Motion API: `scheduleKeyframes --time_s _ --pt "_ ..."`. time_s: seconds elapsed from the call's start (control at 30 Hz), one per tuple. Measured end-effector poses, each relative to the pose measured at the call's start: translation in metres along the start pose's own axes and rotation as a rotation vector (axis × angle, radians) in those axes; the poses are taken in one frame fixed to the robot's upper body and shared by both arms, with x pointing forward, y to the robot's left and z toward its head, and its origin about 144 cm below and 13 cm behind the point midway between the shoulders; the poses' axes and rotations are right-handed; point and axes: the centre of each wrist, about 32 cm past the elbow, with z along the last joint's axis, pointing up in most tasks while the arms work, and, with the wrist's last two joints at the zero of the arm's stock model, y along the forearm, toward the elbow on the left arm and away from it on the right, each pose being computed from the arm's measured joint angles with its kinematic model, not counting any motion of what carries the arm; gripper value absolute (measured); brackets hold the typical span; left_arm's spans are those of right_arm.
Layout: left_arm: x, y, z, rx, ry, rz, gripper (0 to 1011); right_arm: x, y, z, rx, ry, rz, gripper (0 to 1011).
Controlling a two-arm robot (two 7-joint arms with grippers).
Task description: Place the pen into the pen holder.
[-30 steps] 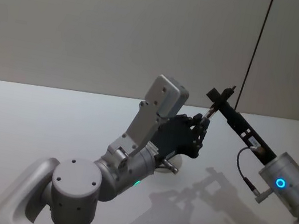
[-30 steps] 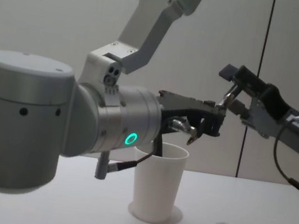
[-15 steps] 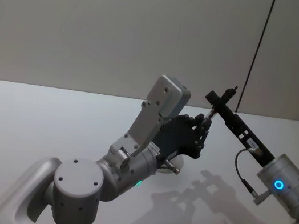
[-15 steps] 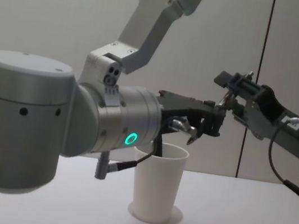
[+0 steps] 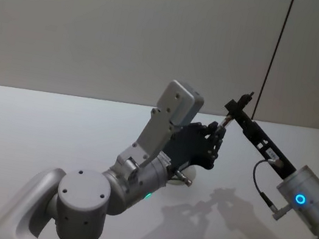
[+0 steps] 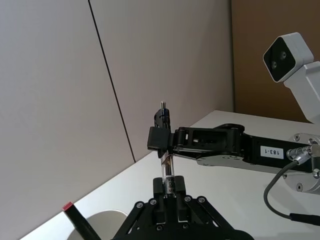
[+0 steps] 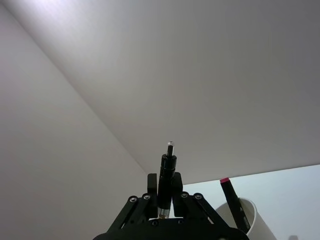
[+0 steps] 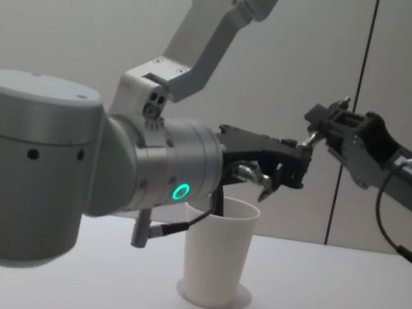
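Both grippers pinch one pen (image 6: 165,165) at once, which looks like a handover in mid-air. The right gripper (image 7: 163,200) is clamped on the shaft near its upper end, and the left gripper (image 6: 169,196) grips the lower end, holding it roughly upright, presumably so it can drop tip-first. Just below and beside them the pen holder (image 8: 216,252) stands on the desk (image 8: 90,293), already holding a pink-capped marker (image 7: 233,200).

pen holder (image 5: 188,175) mostly hidden behind left arm
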Motion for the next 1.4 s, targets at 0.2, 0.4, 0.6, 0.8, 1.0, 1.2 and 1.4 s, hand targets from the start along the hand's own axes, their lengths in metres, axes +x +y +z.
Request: scheduleKeyframes --time_s 0.2,0.4,0.6,0.8,1.0,1.2,1.4 --pt "-0.0001 0.0000 0.0001 -0.001 0.000 -0.001 136 -0.0023 -0.0015 0.0017 0.008 -0.008 0.004 137" --pt "-0.0001 0.0000 0.0002 -0.003 0.000 -0.001 137 -0.0035 -0.0026 0.0033 0.014 -0.016 0.001 137" --pt "0.0001 0.0001 0.0001 -0.002 -0.001 0.000 136 -0.0043 -0.0036 0.0047 0.019 -0.024 -0.005 137" --pt "0.0003 0.0001 -0.0001 0.001 0.000 0.001 246 -0.0047 -0.0041 0.0053 0.020 -0.029 -0.009 137" --pt "0.0002 0.0001 -0.0001 0.001 0.000 0.001 437 -0.0051 -0.0038 0.0047 0.015 -0.032 -0.011 137" --pt "0.0001 0.0000 0.0000 0.001 0.000 0.001 622 -0.0053 -0.0033 0.0041 0.010 -0.036 -0.013 137" --pt "0.0001 0.0000 0.0000 0.001 0.000 0.000 816 -0.0049 -0.0028 0.0037 0.010 -0.055 -0.014 137"
